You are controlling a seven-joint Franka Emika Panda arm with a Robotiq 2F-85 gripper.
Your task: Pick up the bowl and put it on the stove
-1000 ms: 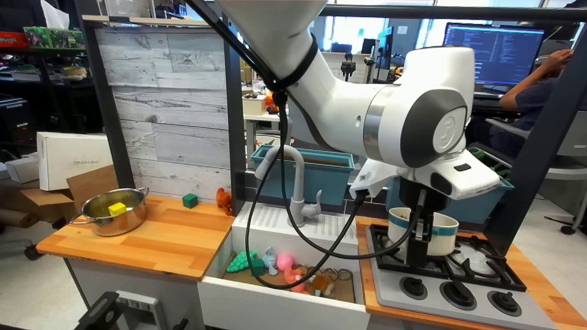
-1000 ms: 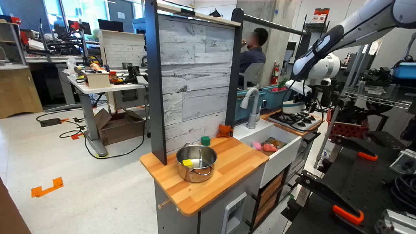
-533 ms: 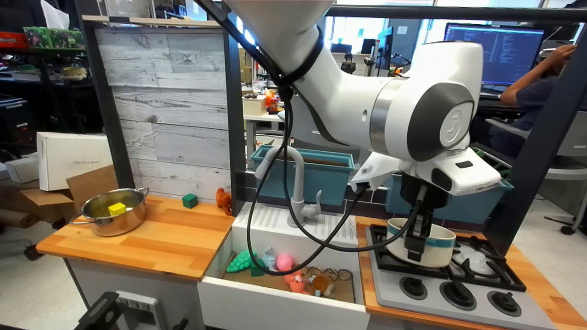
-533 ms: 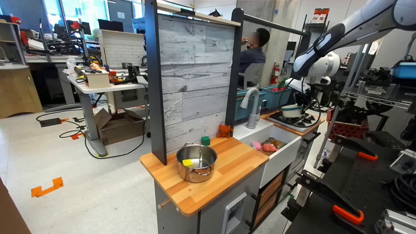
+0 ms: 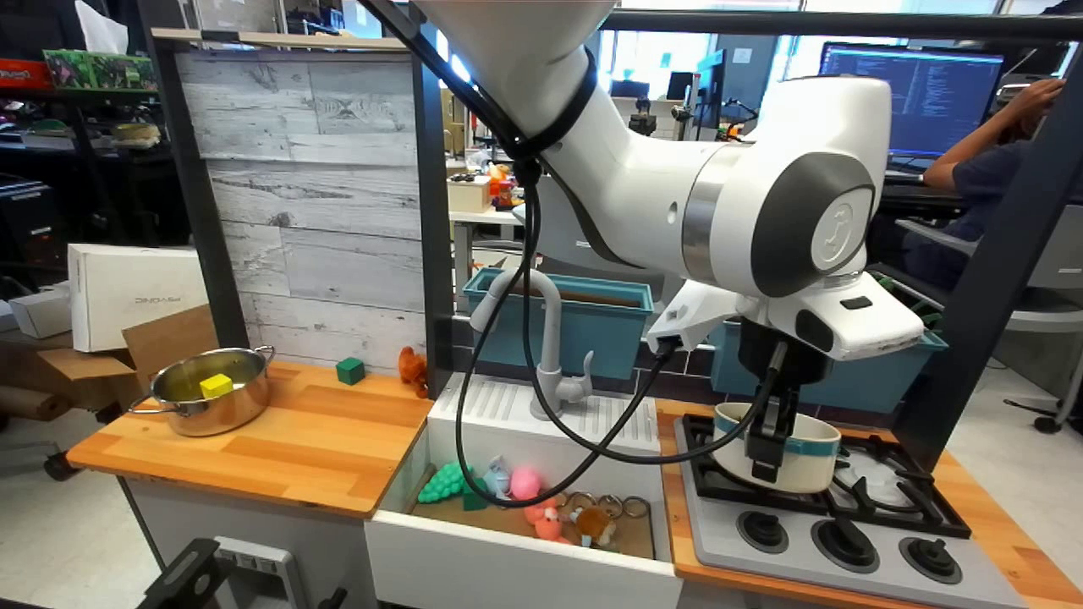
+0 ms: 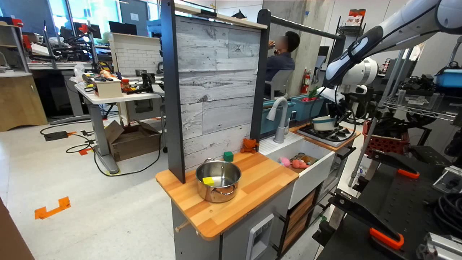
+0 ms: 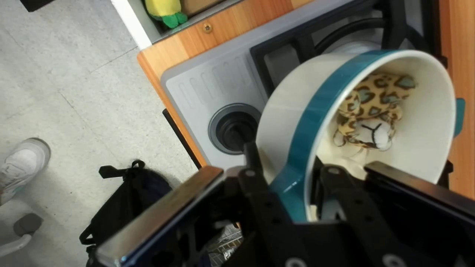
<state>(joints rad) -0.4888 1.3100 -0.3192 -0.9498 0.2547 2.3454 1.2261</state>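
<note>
At the far left in an exterior view stands a shiny metal pot (image 5: 216, 414) with a yellow block (image 5: 217, 386) inside; it is not the bowl wanted; next comes the white sink (image 5: 516, 562), toys (image 5: 525, 482) lying in it; right of the sink, the bowl (image 5: 808, 474) sits over the left-hand grate (image 7: 394, 31) of the stove (image 5: 799, 560), rim roughly level, seemingly resting there, though the contact underneath is too hidden to confirm. The gripper (image 7: 287, 165) is at the bowl's wall; its fingers (image 7: 336, 185) stand part-way apart, one outside the wall and one inside; whether they press on it I cannot tell. The bowl should handle as stiff and fairly light, smooth enough to slip in a pinch, brittle if ceramic; the plush toy (image 7: 374, 111) inside probably adds little weight; the wall at the rim is the sensible hold, pinched square so the far side does not sag. In looks it is round, cream and glossy, with a teal band below a pale lip; a teal tab (image 7: 459, 116), perhaps a handle, juts from its far right side in the wrist view; farther right on the stove, the right-hand grate (image 5: 897, 519) lies just beside it.
</note>
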